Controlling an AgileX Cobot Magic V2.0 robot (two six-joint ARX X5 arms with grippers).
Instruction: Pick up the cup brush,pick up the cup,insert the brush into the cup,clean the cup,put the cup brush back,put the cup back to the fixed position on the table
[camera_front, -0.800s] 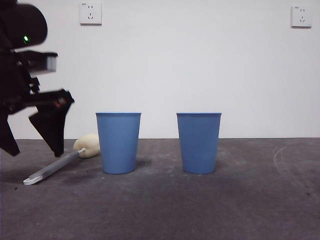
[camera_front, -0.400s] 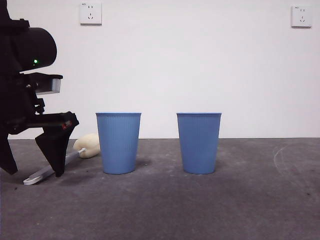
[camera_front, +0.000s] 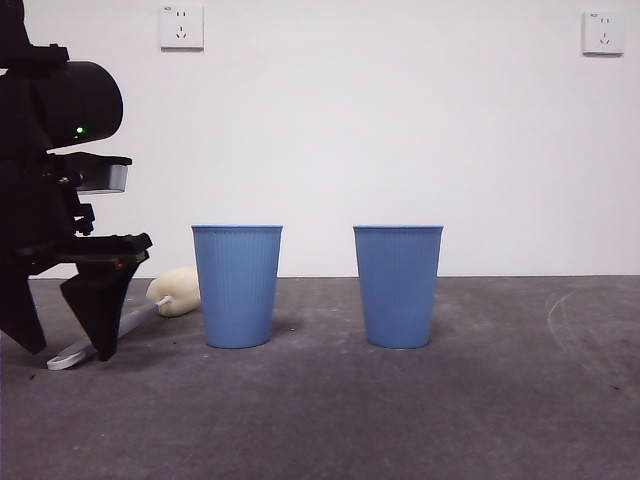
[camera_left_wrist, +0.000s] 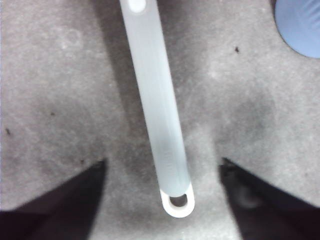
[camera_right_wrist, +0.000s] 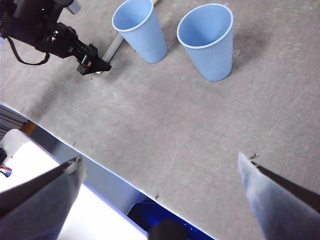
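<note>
Your left pincer (camera_left_wrist: 162, 175) hangs low with jaws apart astride the brush (camera_front: 120, 325) handle's looped end on the desk (camera_front: 400, 420). You are at the first step, grasping the brush; closing comes next. Behind stand two blue cups (camera_front: 237, 285). Your right pincer (camera_right_wrist: 160, 175), jaws apart, waits high.

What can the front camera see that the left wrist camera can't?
Only the front view shows the brush's cream sponge head, both blue cups whole and the wall sockets. The left wrist view shows close up the hanging hole at the handle's end, between the open left gripper. Both show the cup brush handle lying on the table.
</note>
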